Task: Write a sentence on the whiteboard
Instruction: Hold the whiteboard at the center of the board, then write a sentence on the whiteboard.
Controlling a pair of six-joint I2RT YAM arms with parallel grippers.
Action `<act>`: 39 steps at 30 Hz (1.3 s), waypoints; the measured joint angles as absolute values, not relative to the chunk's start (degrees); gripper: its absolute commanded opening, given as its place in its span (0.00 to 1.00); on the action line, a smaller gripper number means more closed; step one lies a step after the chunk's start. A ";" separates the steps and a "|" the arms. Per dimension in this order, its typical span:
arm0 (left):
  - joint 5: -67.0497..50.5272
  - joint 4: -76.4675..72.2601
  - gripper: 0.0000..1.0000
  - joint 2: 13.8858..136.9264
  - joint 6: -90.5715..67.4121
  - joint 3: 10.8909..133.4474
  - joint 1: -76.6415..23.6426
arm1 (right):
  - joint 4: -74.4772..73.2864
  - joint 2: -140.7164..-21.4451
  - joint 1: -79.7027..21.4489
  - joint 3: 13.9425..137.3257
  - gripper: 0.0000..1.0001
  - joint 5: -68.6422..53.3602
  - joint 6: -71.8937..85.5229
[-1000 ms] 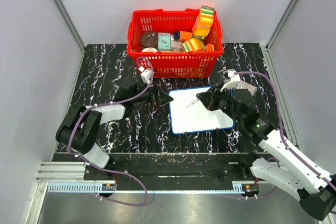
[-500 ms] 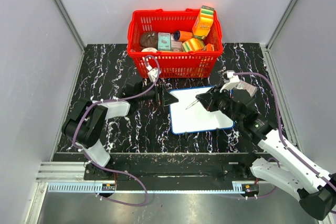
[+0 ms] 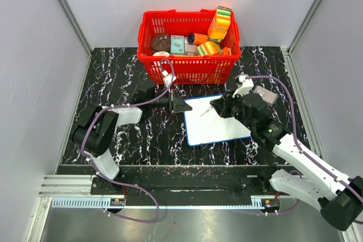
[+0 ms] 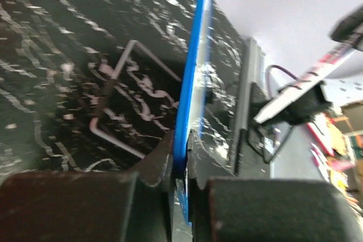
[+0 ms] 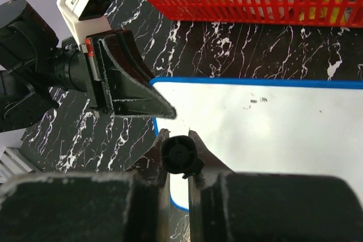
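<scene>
The left gripper (image 3: 181, 106) pinches the left rim of the whiteboard (image 3: 222, 126). The right gripper (image 5: 178, 138) is pressed shut on a marker (image 3: 207, 110), held over the whiteboard's left part.

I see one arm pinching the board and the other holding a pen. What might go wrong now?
The left gripper clamps only the thin blue rim of the whiteboard, so the board may pivot or slip under pen pressure. The marker in the right gripper hangs close to the left fingers; writing near that edge may bump them.
</scene>
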State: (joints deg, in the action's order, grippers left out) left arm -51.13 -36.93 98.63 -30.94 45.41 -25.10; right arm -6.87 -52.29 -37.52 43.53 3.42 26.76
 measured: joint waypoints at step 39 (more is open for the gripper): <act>-54.92 -38.06 0.00 98.63 -33.82 46.65 -25.76 | 17.43 -58.17 -42.52 39.05 0.00 13.15 14.50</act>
